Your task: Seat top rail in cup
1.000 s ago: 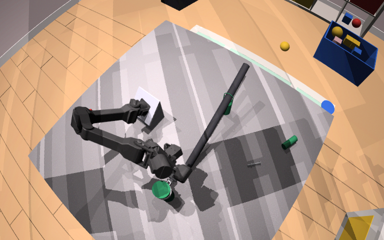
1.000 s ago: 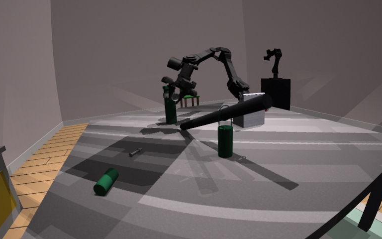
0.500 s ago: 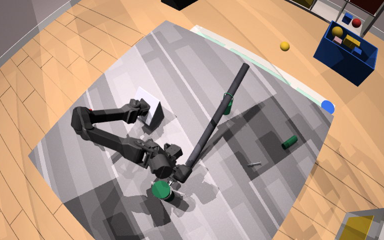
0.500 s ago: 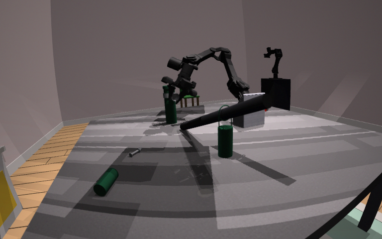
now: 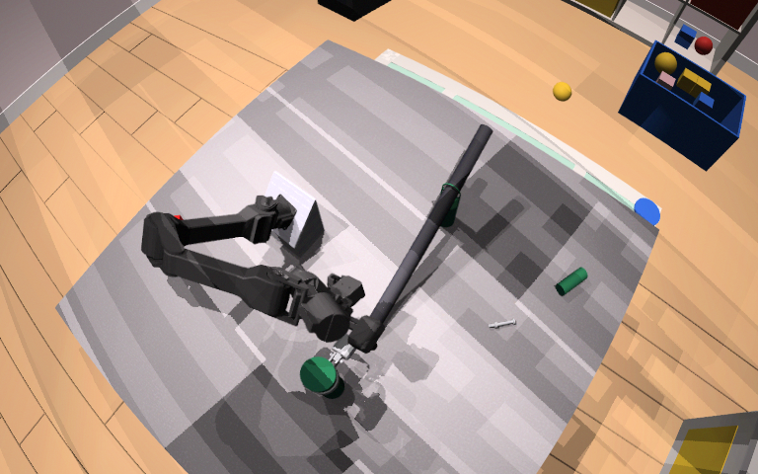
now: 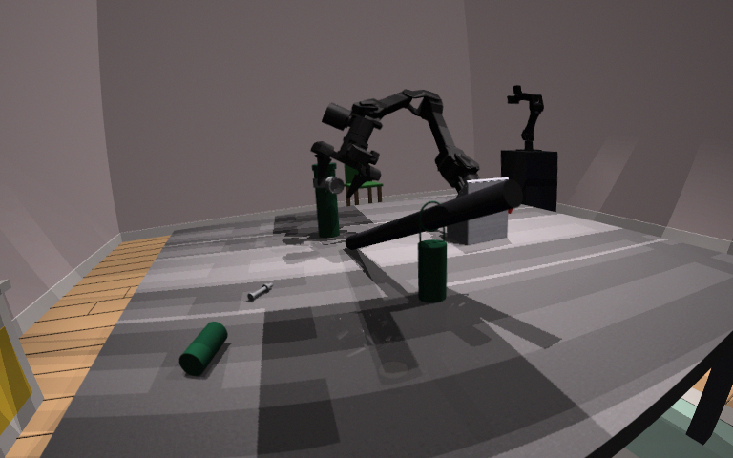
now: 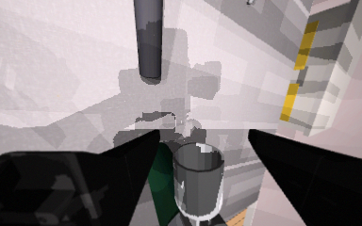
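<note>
The rail-end cup [image 6: 335, 184] [image 7: 198, 181] is left ungripped between the open fingers of the end effector [image 7: 203, 134], lower center of the wrist view.

Top looks down; exterior, low, shares its table.

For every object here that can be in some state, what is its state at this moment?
Jaws: open, holding nothing.
Rail: through the loop, cut end outside the cup.
Rail-end cup: empty, mouth uncovered.
Big post: upright.
Short post: upright.
Green cylinder: lying on its side.
Bolt: lying flat.
</note>
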Controlling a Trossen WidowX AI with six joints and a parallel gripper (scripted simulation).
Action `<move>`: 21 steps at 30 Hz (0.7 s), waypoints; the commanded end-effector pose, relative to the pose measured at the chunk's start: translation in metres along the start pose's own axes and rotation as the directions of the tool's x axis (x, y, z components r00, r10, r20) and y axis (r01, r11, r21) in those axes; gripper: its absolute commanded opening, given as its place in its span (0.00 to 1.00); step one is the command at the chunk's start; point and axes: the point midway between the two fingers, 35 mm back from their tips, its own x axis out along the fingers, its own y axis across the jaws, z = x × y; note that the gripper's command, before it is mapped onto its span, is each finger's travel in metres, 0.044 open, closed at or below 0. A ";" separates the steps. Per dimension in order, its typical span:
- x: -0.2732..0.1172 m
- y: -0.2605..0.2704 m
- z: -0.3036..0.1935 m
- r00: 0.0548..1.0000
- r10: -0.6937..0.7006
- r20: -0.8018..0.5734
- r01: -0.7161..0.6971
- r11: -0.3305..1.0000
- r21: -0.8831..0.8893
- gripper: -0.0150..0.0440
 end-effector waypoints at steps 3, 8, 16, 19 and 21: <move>-0.014 -0.009 0.014 1.000 -0.003 -0.004 0.003 1.000 0.003 1.00; -0.023 -0.013 0.024 1.000 -0.005 -0.005 0.005 1.000 0.001 1.00; -0.036 -0.023 0.052 1.000 0.012 0.024 -0.020 0.931 0.365 1.00; -0.046 -0.029 0.068 0.999 0.019 0.027 -0.031 0.837 0.546 1.00; -0.053 -0.032 0.078 0.999 0.023 0.026 -0.034 0.756 0.654 1.00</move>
